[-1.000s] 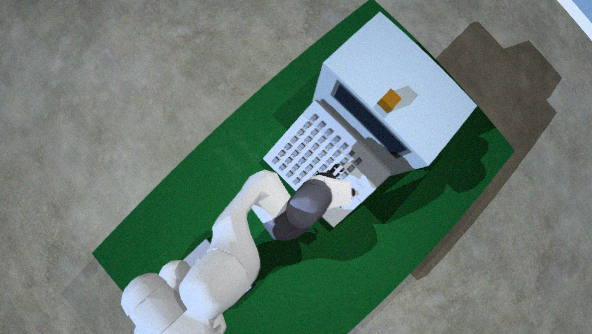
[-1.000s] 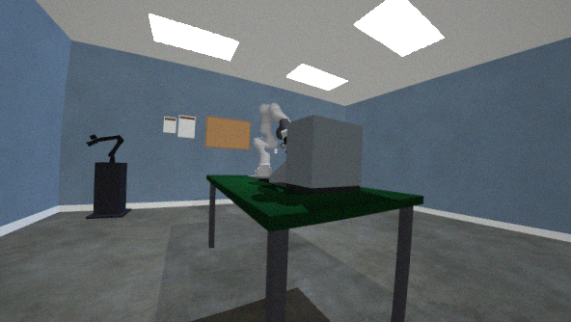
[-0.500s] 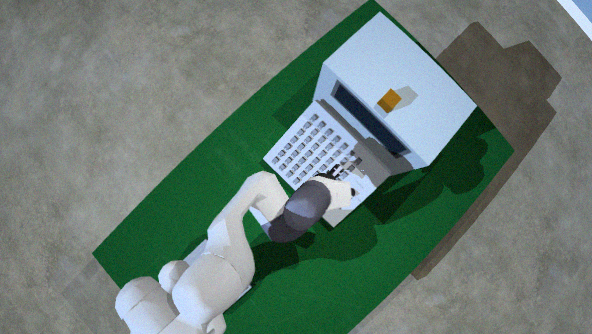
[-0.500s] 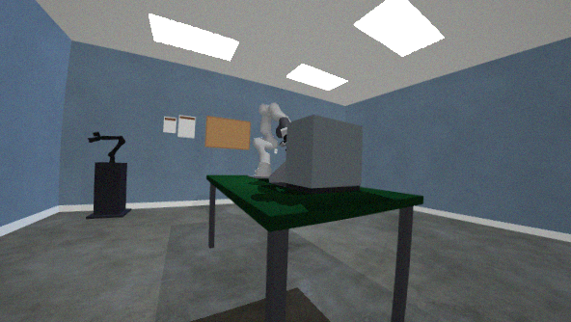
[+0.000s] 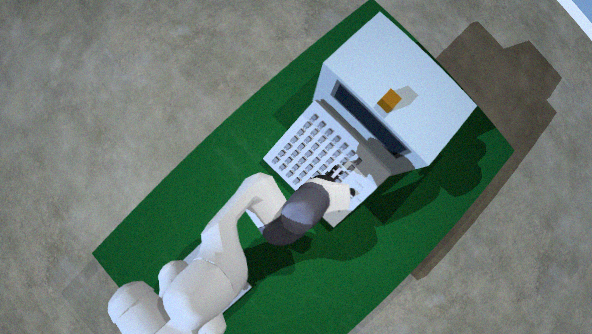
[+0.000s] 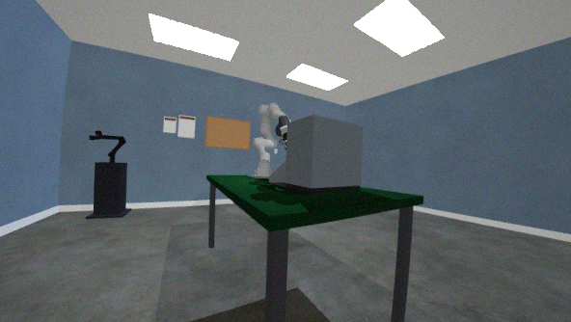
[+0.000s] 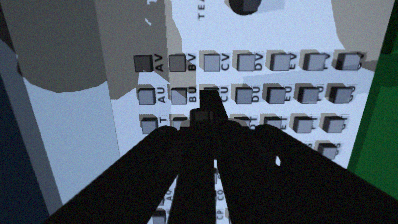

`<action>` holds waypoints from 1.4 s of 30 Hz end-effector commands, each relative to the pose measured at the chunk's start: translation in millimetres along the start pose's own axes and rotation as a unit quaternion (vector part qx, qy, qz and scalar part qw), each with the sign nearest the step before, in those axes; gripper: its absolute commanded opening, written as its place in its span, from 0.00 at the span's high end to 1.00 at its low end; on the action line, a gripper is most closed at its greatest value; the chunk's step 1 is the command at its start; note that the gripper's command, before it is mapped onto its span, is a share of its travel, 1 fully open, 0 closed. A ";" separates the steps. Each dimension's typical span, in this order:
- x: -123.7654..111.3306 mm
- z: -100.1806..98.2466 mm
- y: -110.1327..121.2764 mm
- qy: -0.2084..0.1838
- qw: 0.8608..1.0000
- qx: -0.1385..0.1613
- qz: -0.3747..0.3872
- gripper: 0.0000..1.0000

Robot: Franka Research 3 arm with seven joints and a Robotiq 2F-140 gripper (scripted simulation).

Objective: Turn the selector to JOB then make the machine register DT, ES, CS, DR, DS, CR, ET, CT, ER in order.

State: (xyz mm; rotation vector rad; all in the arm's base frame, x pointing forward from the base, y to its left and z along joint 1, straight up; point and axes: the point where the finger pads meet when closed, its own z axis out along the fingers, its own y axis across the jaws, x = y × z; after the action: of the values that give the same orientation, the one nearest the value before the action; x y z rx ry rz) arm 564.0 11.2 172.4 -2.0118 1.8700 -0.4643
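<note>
A blue-walled room holds a green-topped table [image 6: 338,204] on grey legs. Against the far wall stands a dark pedestal [image 6: 110,188] carrying a small black arm, and beside it hang two papers and a cork board [image 6: 228,132].

On the table sits a large pale grey machine [image 5: 400,65], box-shaped, with a dark screen strip [image 5: 367,120] along its front and a small orange block [image 5: 389,100] on its top. A sloping keypad [image 5: 312,147] of small grey square keys in rows stretches out from under the screen toward the robot.

The white robot arm [image 5: 220,240] rises from the table's near end and bends over the keypad's right-hand corner, its grey wrist above the panel.

From the wrist camera, the black gripper [image 7: 204,116] is clenched tight, holding nothing, its two fingers pressed together into one point. That point sits over the third row of keys, just below the key marked CU [image 7: 210,93], covering the key beneath it. Its label is hidden, so which key it is cannot be told. Whether the tip touches the panel also cannot be told.

The dark round selector [image 7: 245,5] shows partly at the top edge of the wrist view, above the key rows, next to a label beginning TEA. Its setting cannot be read.
</note>
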 end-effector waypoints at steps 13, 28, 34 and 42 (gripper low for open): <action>-15.3 -1.1 18.6 -0.002 1.000 -0.005 0.000 0.90; -34.9 0.1 38.2 -0.002 1.000 -0.005 0.000 0.90; -34.9 7.9 38.3 -0.002 1.000 -0.005 0.000 0.90; -34.9 17.3 38.4 -0.002 1.000 -0.005 0.000 0.90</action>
State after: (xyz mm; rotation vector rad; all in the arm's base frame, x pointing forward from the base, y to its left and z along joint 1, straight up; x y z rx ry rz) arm 531.6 44.3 138.1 -2.0348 1.8702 -0.4396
